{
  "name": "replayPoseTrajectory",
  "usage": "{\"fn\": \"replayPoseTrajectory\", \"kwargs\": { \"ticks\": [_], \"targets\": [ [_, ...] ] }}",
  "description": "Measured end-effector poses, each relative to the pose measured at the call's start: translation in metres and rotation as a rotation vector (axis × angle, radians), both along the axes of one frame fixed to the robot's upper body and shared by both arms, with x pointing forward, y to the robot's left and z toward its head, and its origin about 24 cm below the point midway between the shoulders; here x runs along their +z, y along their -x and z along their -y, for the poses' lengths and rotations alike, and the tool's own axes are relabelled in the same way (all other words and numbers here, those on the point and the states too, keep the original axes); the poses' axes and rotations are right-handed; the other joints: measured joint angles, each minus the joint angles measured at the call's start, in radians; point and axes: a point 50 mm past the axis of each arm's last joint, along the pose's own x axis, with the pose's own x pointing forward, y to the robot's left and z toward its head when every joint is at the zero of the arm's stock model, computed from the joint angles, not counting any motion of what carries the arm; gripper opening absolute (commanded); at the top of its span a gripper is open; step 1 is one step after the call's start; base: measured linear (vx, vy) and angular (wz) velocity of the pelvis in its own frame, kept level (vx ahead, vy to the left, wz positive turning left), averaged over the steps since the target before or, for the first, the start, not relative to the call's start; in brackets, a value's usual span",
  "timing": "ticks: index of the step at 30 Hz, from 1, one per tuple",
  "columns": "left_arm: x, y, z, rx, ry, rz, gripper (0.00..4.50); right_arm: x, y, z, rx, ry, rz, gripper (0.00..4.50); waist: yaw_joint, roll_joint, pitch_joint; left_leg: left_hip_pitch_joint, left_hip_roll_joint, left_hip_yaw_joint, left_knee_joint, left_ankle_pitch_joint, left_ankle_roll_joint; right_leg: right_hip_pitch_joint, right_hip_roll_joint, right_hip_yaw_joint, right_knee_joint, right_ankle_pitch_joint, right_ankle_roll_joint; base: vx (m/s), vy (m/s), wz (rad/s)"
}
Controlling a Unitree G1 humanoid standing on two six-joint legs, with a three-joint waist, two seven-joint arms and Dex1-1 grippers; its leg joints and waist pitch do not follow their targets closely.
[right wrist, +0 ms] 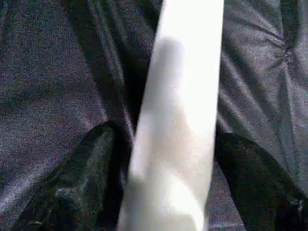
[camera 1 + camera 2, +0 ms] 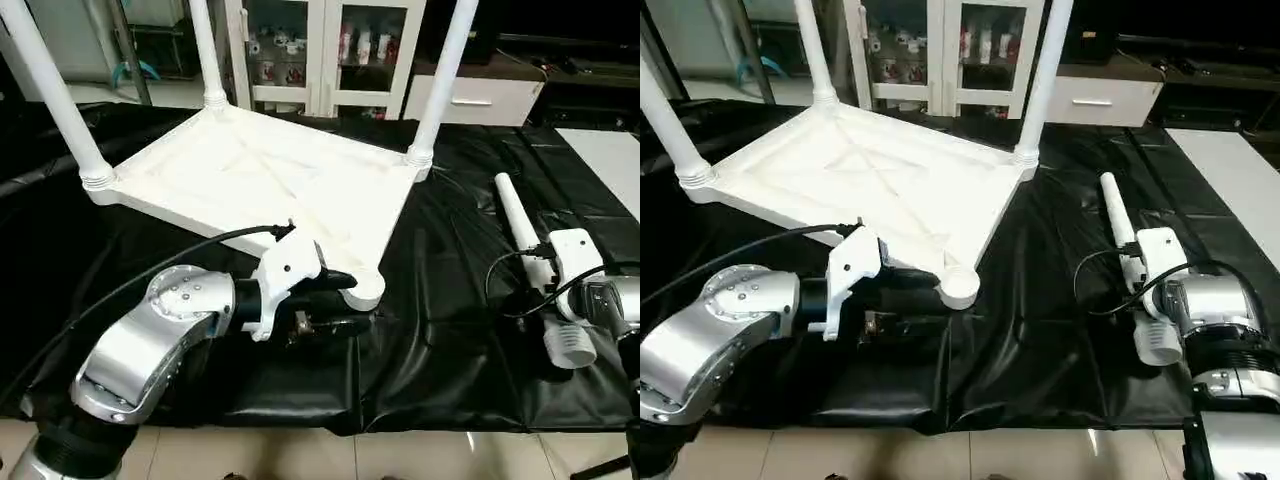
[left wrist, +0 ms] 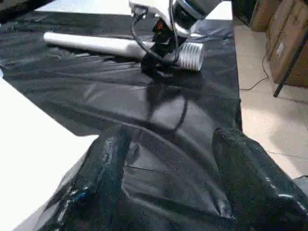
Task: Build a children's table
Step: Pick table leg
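Observation:
The children's table's white tabletop (image 2: 250, 175) lies underside up on the black sheet, with three white legs (image 2: 440, 70) standing in its corner sockets. The near corner socket (image 2: 365, 292) holds no leg. My left gripper (image 3: 171, 144) is held up beside that near corner, open, with only black sheet between its fingers (image 3: 108, 154). A fourth leg (image 2: 515, 215) lies flat on the sheet at the right, its ribbed end (image 2: 570, 345) toward me. My right gripper (image 1: 166, 139) straddles this leg (image 1: 183, 96), a finger (image 1: 91, 163) on each side, with a gap showing.
A flat white board (image 2: 605, 160) lies at the far right of the sheet. White cabinets (image 2: 320, 50) stand behind the table. The sheet's front edge (image 2: 400, 425) drops to tiled floor. Cardboard boxes (image 3: 284, 38) stand on the floor past the right side.

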Motion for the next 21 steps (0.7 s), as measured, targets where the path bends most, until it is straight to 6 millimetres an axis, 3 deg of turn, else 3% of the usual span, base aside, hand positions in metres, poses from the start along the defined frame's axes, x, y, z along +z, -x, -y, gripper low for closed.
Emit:
{"fn": "replayPoseTrajectory", "kwargs": {
  "ticks": [5, 11, 21],
  "targets": [
    [0.0, -0.001, -0.001, 0.004, -0.006, 0.001, 3.78, -0.001, 0.0, 0.001, -0.01, -0.011, 0.002, 3.12, 0.0, 0.0, 0.0, 0.0, 0.0, 0.0, 0.0, 0.0, 0.0, 0.0, 0.0, 0.0, 0.0, 0.0, 0.0, 0.0, 0.0, 0.0],
    [0.001, -0.001, -0.002, 0.005, -0.012, 0.005, 4.4, -0.001, 0.0, 0.0, -0.025, -0.009, 0.009, 2.47, -0.001, 0.0, 0.0, 0.0, 0.0, 0.0, 0.0, 0.0, 0.0, 0.0, 0.0, 0.0, 0.0, 0.0, 0.0, 0.0, 0.0, 0.0],
    [0.006, -0.006, -0.002, 0.014, -0.017, 0.028, 4.5, 0.007, -0.005, -0.01, -0.006, -0.05, 0.089, 1.89, -0.002, 0.006, 0.0, 0.0, 0.0, 0.0, 0.0, 0.0, 0.0, 0.0, 0.0, 0.0, 0.0, 0.0, 0.0, 0.0, 0.0, 0.0]
  ]
}}
